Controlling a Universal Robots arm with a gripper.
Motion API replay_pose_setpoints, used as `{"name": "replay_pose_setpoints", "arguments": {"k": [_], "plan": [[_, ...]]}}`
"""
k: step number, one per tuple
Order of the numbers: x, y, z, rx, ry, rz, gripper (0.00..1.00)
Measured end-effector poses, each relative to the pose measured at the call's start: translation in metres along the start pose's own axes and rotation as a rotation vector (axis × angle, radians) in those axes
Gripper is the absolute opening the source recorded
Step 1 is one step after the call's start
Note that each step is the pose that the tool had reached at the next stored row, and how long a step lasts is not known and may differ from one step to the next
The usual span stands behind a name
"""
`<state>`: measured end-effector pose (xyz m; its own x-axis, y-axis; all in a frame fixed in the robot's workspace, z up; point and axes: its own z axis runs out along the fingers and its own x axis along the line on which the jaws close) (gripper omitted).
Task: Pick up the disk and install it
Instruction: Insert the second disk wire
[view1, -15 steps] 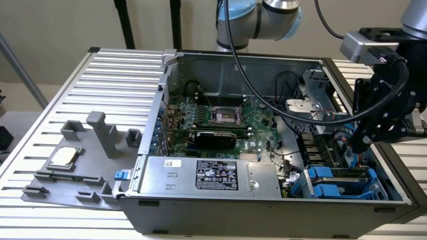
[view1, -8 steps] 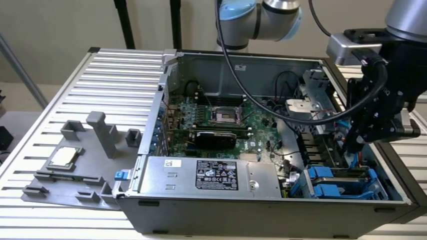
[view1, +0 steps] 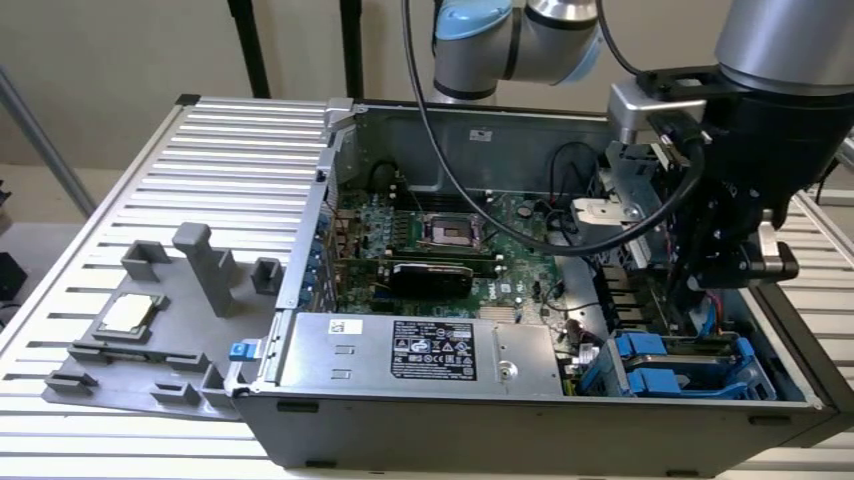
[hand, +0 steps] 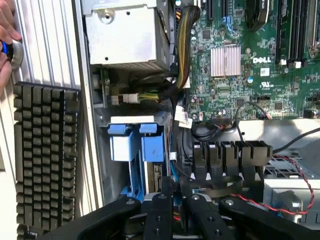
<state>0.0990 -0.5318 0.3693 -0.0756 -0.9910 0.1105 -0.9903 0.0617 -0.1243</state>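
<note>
So the gripper (view1: 711, 288) (hand: 178, 212) is down inside the open PC case (view1: 534, 425), at the exterior view's right. Its black fingers (hand: 160, 215) sit close together, but I can't tell if they're pinching anything. The disk (view1: 661, 346) (hand: 151, 146), in its blue carrier, sits in the drive cage (view1: 747, 375) just beside the fingertips. It's crowded: a row of black connectors (hand: 230, 155) and a red-and-black wire (hand: 300, 175) are right next to the fingers, with the power supply (view1: 427, 350) alongside. Outside the case there's a keyboard (hand: 42, 160), a person's hand (hand: 7, 35), and a CPU chip (view1: 127, 315) on a grey fixture (view1: 200, 265).
</note>
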Motion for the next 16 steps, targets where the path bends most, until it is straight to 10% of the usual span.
{"name": "replay_pose_setpoints", "arguments": {"k": [16], "plan": [[0.015,0.0017,0.0181,0.0406,-0.01,0.006,0.16]]}}
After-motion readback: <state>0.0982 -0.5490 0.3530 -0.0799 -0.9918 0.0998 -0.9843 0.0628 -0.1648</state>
